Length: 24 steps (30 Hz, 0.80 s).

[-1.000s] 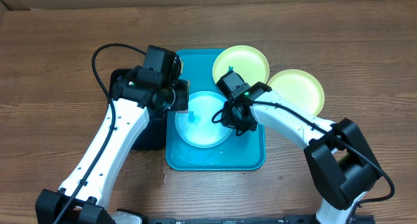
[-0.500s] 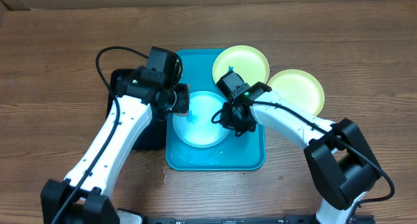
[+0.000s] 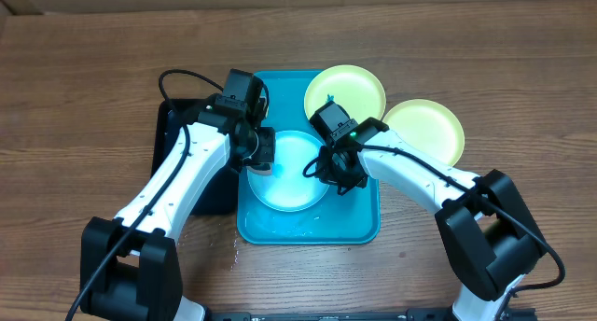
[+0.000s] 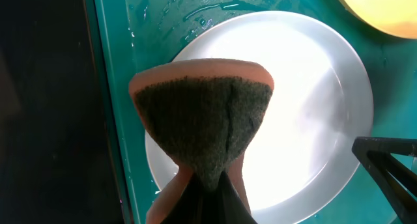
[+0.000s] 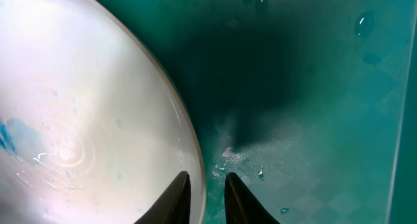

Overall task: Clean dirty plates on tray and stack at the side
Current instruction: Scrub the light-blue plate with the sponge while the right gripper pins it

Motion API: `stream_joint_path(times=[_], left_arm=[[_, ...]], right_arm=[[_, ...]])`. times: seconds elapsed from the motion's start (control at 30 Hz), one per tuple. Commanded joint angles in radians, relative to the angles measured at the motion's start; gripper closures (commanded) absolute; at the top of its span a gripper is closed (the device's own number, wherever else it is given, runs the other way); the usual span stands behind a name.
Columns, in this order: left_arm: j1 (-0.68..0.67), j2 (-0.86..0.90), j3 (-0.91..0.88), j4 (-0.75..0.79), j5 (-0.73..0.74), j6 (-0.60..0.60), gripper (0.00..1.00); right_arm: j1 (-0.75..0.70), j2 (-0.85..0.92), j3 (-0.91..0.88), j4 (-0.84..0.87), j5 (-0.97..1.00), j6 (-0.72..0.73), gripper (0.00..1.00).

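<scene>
With the left gripper's [image 4: 210,193] jaws clamped on the sponge [image 4: 202,113] over the light blue plate [image 3: 291,181] lying in the turquoise tray [image 3: 362,224], and the right gripper's [image 5: 205,196] jaws narrowly apart astride its rim, grip uncertain, hard scrubbing could skate the wet plate loose.

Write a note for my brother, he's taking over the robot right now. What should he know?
Left tool: shut on the sponge, held over the blue plate.
Right tool: fingers straddle that plate's rim; grip unclear.
The blue plate lies in the turquoise tray, wet, with a blue smudge on it.
One yellow-green plate overlaps the tray's far right corner; the other yellow-green plate sits on the table beside it. The first shows a blue smudge, and they are not stacked.
Left: scrub the blue plate and the smudged yellow-green one, then stack all three at the side.
</scene>
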Motion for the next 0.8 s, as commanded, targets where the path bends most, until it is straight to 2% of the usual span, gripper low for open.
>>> stream_joint_path(times=[0.0,0.2,0.43,0.77], left_arm=[[-0.004,0.002,-0.009,0.005,0.018,0.039,0.96],[-0.004,0.005,-0.009,0.004,0.019,0.039,0.96],[-0.004,0.011,-0.009,0.005,0.018,0.039,0.96],[-0.022,0.060,-0.009,0.010,-0.020,0.037,0.96]], right_arm=[[0.006,-0.008,-0.002,0.012,0.016,-0.008,0.81],[0.018,0.006,-0.003,0.032,0.016,-0.015,0.85],[0.018,0.007,-0.003,0.031,0.016,-0.015,0.96],[0.018,0.007,-0.003,0.031,0.016,-0.015,0.96]])
